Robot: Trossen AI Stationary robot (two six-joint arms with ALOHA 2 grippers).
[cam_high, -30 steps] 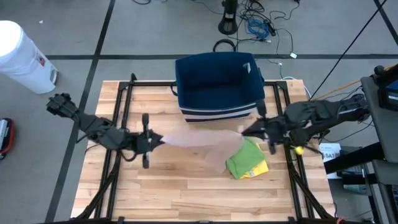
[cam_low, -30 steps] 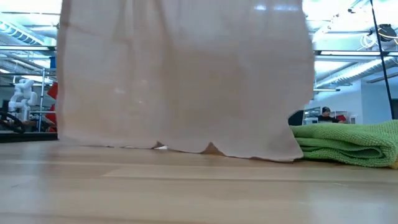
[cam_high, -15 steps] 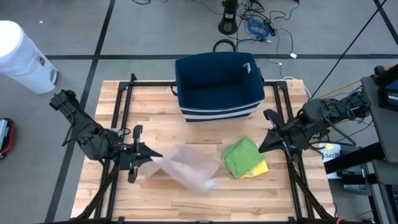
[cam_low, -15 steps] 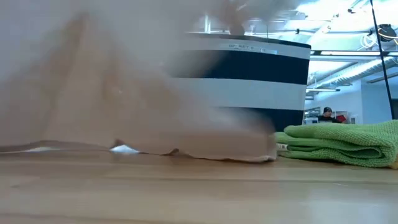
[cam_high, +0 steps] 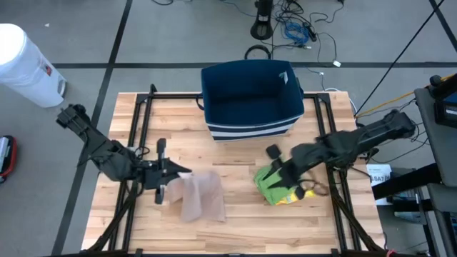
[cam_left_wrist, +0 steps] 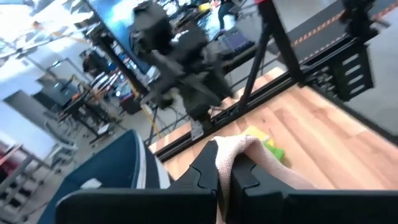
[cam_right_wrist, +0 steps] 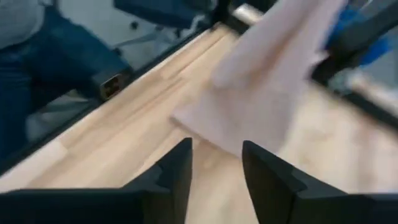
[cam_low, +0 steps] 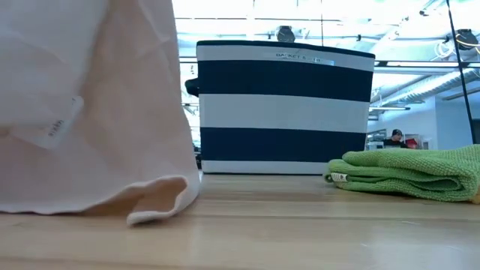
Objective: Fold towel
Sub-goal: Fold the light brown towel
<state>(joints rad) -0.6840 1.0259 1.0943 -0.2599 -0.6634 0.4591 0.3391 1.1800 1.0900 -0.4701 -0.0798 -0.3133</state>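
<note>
A pale pink towel (cam_high: 200,198) hangs bunched from my left gripper (cam_high: 178,173), which is shut on it left of the table's middle. In the low view the towel (cam_low: 90,112) fills the left side. My right gripper (cam_high: 275,160) hovers over a folded green towel (cam_high: 282,184) at the centre right, its fingers (cam_right_wrist: 177,171) open with nothing between them. It points toward the pink towel (cam_right_wrist: 267,93). My left gripper pinches a bunched upper part of the pink towel (cam_left_wrist: 231,149) between its two fingers. The fingers lie about level and come from the table's left. The towel hangs slack below them, and its curled lower edge (cam_low: 154,206) rests on the table.
A navy and white striped basket (cam_high: 250,100) stands at the table's far middle. The folded green towel (cam_low: 412,172) lies flat on the wood with something yellow under it. Black frame rails (cam_high: 143,128) run along both sides of the table. Bare wood lies along the near edge.
My right gripper has let go of the pink towel, drawn back toward the table's right edge, then come down and leftward over the green towel. The towel, which was stretched between both grippers, has dropped and now hangs bunched from my left gripper, its lower edge on the table.
</note>
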